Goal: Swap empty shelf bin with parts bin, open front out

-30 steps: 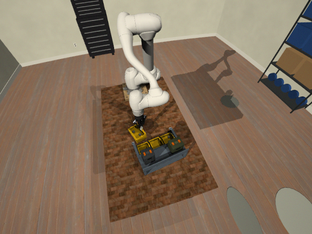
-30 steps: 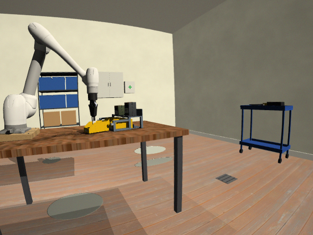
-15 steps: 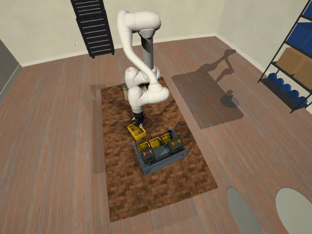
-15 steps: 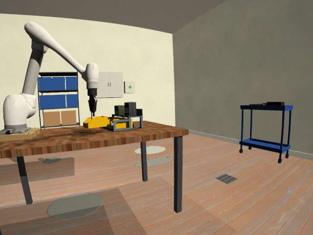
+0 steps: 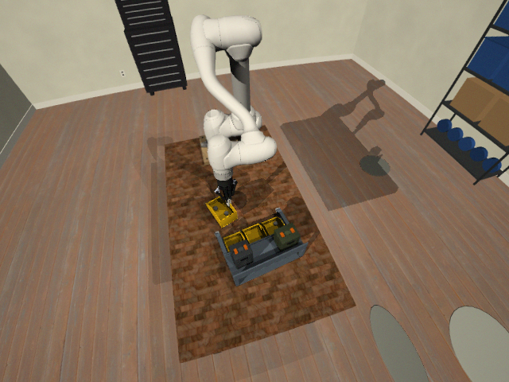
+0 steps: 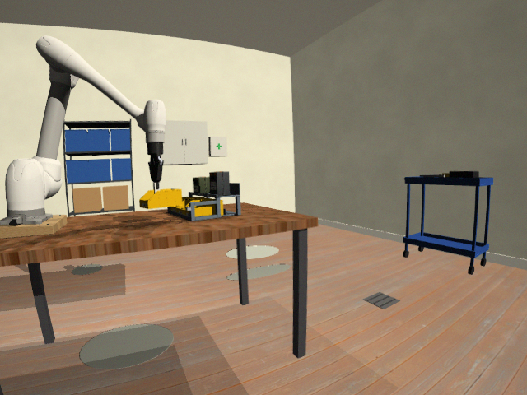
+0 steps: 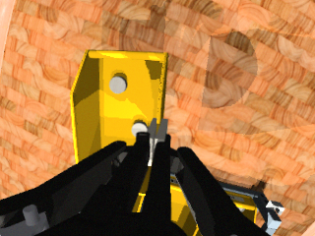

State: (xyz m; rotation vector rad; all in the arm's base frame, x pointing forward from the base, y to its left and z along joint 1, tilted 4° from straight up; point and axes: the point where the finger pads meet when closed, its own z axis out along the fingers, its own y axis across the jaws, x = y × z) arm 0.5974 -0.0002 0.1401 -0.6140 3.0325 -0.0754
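Observation:
My gripper (image 5: 227,201) is shut on the thin side wall of the yellow bin with parts (image 5: 222,212). Grey parts lie inside it, as the wrist view (image 7: 118,112) shows between and beyond my fingers (image 7: 156,133). In the side view the bin (image 6: 160,197) hangs slightly above the table, tilted, just left of the grey shelf (image 6: 204,207), with my gripper (image 6: 156,185) above it. The shelf (image 5: 262,251) holds three yellow bins (image 5: 252,232) in its lower level. I cannot tell which one is empty.
Two dark boxes (image 5: 241,254) (image 5: 286,237) sit on the shelf's top board. The arm's base stands on a wooden block (image 6: 31,225) at the table's far end. A blue cart (image 6: 446,212) stands off to the right, away from the table.

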